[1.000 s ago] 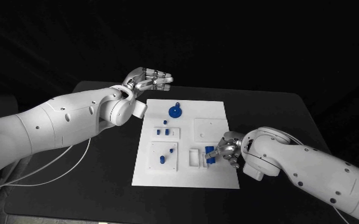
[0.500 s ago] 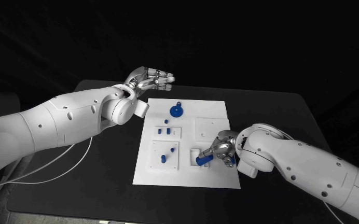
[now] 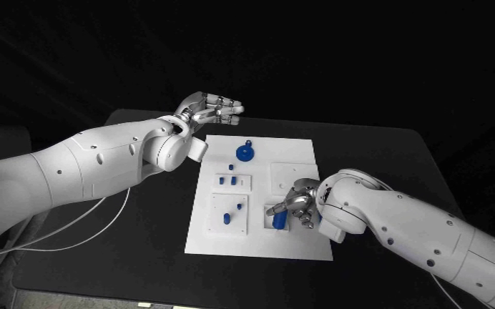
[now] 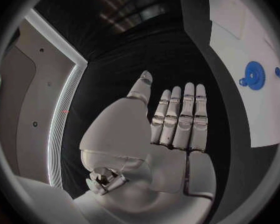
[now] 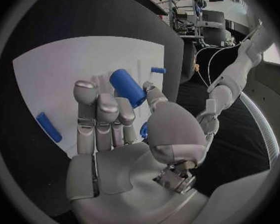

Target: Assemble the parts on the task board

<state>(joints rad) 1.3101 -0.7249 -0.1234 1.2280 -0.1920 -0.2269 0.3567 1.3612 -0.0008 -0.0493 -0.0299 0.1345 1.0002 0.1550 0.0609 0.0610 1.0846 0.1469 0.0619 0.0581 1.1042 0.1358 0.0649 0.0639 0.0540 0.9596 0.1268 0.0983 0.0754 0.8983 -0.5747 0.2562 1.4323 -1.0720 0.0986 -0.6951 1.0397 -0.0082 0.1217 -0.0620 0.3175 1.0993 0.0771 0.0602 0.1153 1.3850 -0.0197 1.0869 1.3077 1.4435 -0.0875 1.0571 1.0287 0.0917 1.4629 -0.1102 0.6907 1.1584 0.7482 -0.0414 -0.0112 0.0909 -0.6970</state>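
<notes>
The white task board (image 3: 258, 244) lies mid-table. My right hand (image 3: 297, 207) hovers low over its near right part and pinches a blue cylinder (image 3: 278, 210) over a small white open tray (image 3: 270, 220). In the right wrist view the hand (image 5: 115, 129) holds that cylinder (image 5: 127, 87) between thumb and fingers above the board (image 5: 65, 69); a loose blue peg (image 5: 48, 127) lies nearby. My left hand (image 3: 212, 109) is raised past the board's far left corner, flat and holding nothing (image 4: 171, 124). A blue gear (image 3: 244, 154) (image 4: 255, 75) sits at the board's far end.
Small blue pieces lie on the board's left half: two (image 3: 228, 179) in a middle recess and two more (image 3: 231, 213) on a square plate. A square white plate (image 3: 289, 178) sits right of centre. A white cable (image 3: 62, 234) trails over the table's left side.
My right hand has carried the blue cylinder slightly leftward, from beside the small white open tray to over it. The left hand stays put.
</notes>
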